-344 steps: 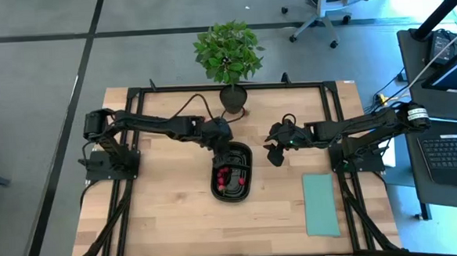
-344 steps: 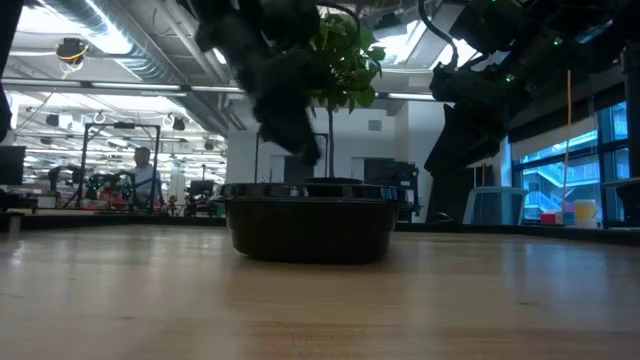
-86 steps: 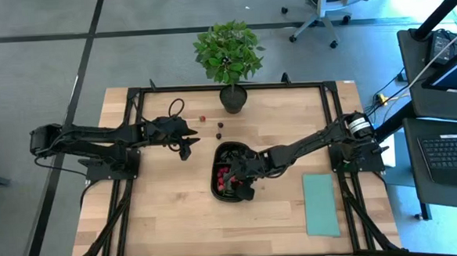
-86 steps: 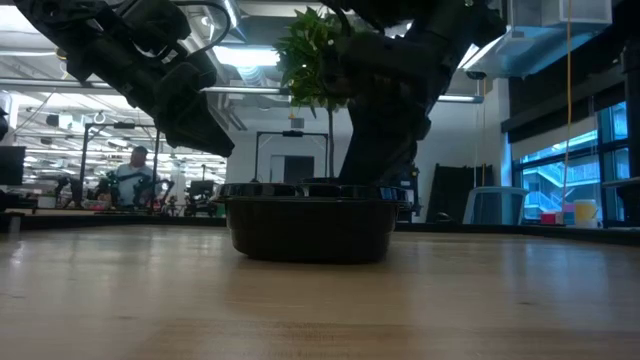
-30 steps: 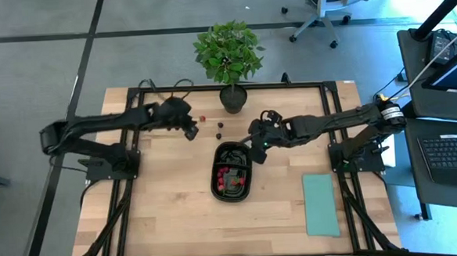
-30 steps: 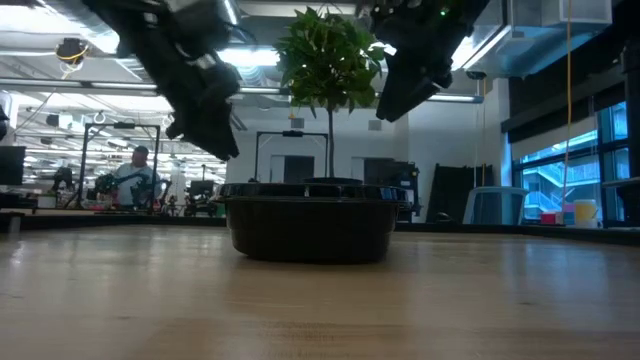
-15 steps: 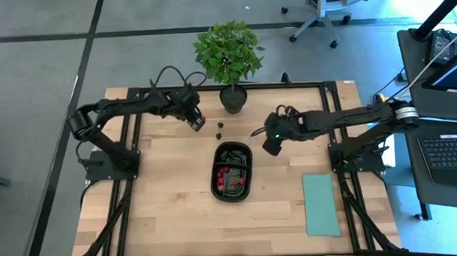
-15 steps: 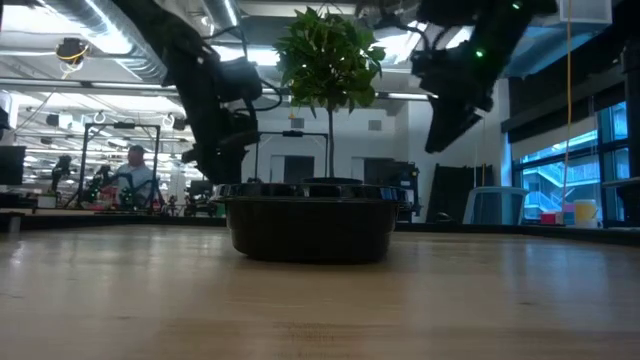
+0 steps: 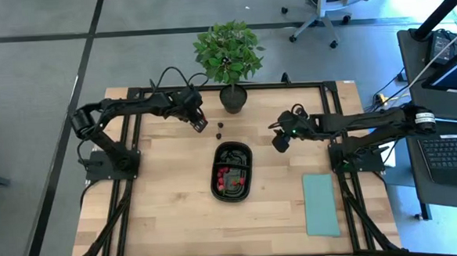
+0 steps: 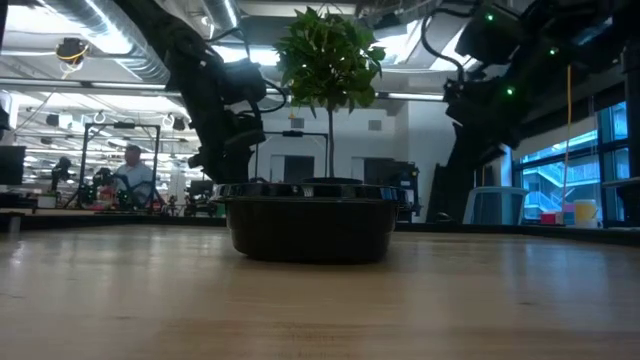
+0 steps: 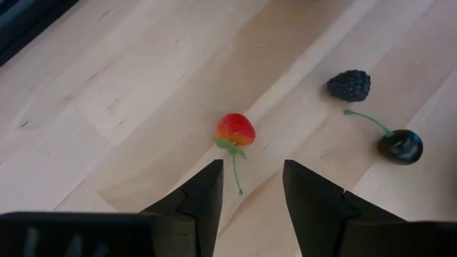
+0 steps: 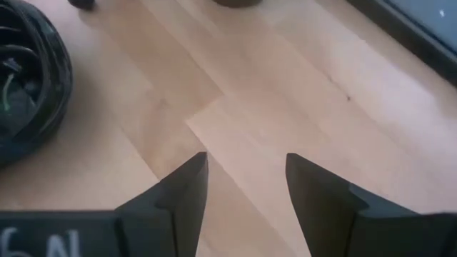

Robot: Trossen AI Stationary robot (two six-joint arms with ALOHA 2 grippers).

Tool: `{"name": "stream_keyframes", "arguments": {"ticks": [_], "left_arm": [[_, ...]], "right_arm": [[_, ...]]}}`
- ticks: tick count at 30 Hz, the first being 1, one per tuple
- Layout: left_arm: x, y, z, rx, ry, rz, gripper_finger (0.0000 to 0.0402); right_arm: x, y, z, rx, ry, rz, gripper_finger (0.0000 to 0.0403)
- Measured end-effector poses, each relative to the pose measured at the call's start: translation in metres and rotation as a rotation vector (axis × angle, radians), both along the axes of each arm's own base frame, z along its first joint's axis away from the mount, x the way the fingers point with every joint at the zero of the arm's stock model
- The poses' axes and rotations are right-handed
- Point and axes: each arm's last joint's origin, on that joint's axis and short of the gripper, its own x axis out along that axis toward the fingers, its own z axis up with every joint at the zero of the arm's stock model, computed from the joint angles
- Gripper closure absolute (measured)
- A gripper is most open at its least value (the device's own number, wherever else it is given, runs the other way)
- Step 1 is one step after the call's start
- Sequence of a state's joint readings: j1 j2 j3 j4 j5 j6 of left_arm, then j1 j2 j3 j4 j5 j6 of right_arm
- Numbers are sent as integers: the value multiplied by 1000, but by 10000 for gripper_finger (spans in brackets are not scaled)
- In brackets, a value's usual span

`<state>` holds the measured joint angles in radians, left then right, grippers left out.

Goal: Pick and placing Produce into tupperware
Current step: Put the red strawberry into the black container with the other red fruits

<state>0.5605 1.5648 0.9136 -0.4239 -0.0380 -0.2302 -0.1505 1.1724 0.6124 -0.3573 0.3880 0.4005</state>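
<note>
The black oval tray [image 9: 232,172] sits mid-table and holds several red pieces [image 9: 222,175] in its near compartment. Three loose pieces lie on the wood near the far edge: a red strawberry-like piece [image 11: 235,130] with a green stem, a blackberry [image 11: 349,85] and a dark cherry [image 11: 400,145]. My left gripper [image 9: 198,123] hangs open just above the red piece, its fingers [image 11: 213,191] short of it. My right gripper [image 9: 278,141] is open and empty over bare wood to the right of the tray, whose rim [image 12: 43,86] shows in the right wrist view.
A potted plant [image 9: 228,53] stands at the far edge, its pot [image 9: 233,99] close behind the loose pieces. A pale teal sheet [image 9: 321,204] lies near the right near corner. A person [image 10: 130,172] sits far off in the room behind.
My left gripper has moved toward the far edge and the left, closing on the red piece, while its arm swung in. My right gripper has drawn away from the tray's far end toward the table's right edge.
</note>
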Motion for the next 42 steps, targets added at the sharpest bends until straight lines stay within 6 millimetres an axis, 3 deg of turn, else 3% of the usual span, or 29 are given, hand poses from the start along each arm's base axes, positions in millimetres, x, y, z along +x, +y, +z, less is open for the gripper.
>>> {"name": "stream_keyframes", "arguments": {"ticks": [6,17,25,42], "left_arm": [[1,-1,0,-8,-5,-6,248],[1,-2,0,-4,2,-4,144],[4,-9,-1,-28,-3,16,145],[0,3,-9,-44,12,56,146]], "right_arm": [[-2,1,-6,26,-14,-33,212],[-2,1,-7,22,-17,-29,212],[-2,1,-7,22,-20,-29,212],[0,1,-6,39,-50,-16,212]]}}
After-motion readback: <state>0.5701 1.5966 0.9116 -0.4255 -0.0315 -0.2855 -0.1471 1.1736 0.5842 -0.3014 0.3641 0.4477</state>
